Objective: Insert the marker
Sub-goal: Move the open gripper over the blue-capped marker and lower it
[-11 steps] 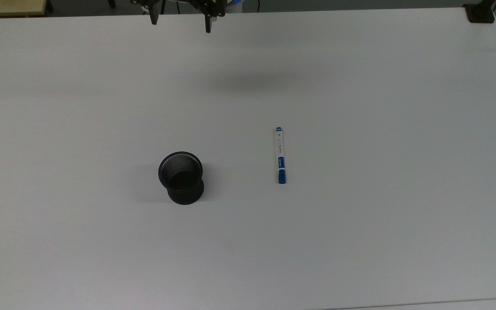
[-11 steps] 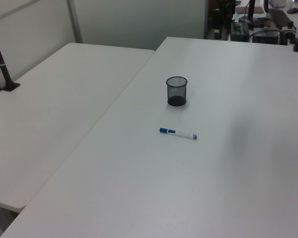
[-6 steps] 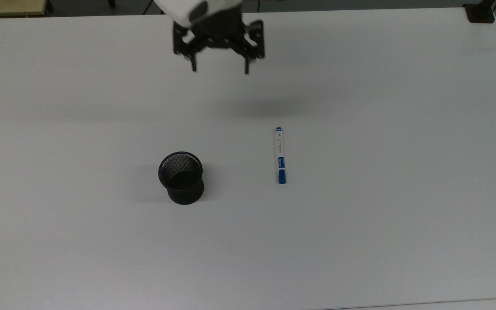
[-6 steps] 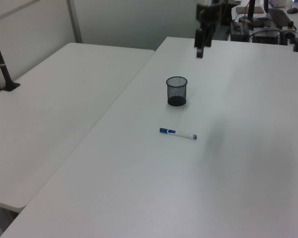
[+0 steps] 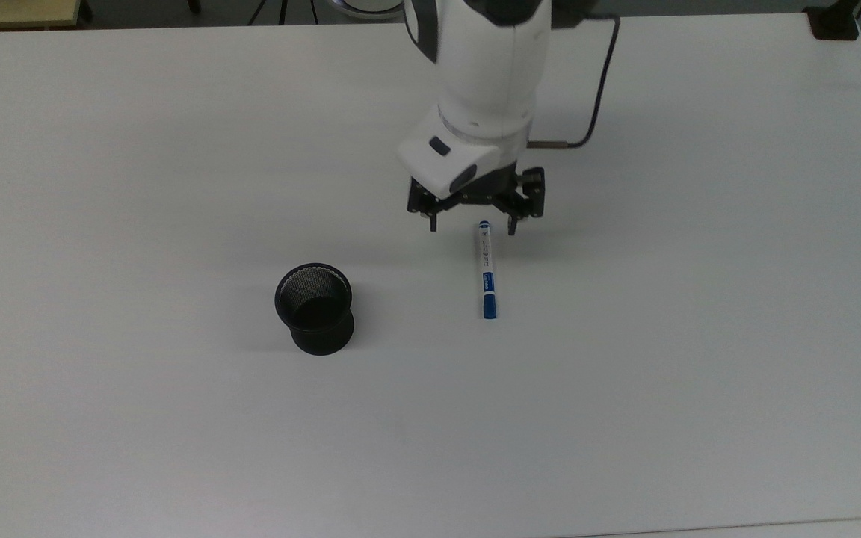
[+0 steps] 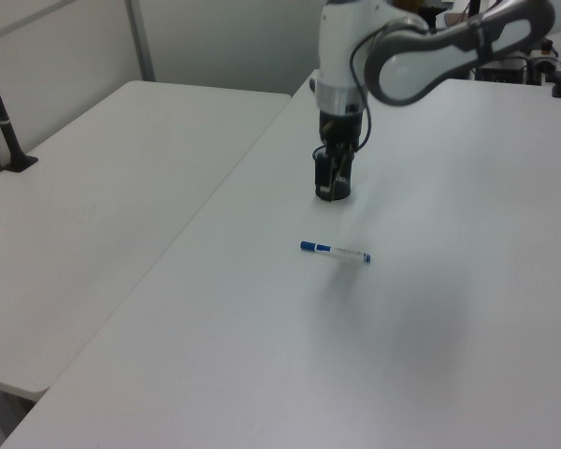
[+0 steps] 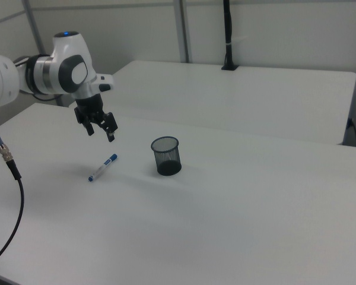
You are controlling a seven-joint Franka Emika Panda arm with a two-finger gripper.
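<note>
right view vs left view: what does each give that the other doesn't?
Right view: clear air between the open black two-finger gripper and the white-barrelled, blue-capped marker; the black mesh cup stands unobstructed, apart from both. Left view: the gripper overlaps the cup, and a second white table abuts the work table. Both: marker lying flat on the white table, cup upright.

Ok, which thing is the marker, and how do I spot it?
Look at the big white table. Near its middle stands a black mesh cup, and the marker lies flat beside it. It is the thin white stick with blue ends.
</note>
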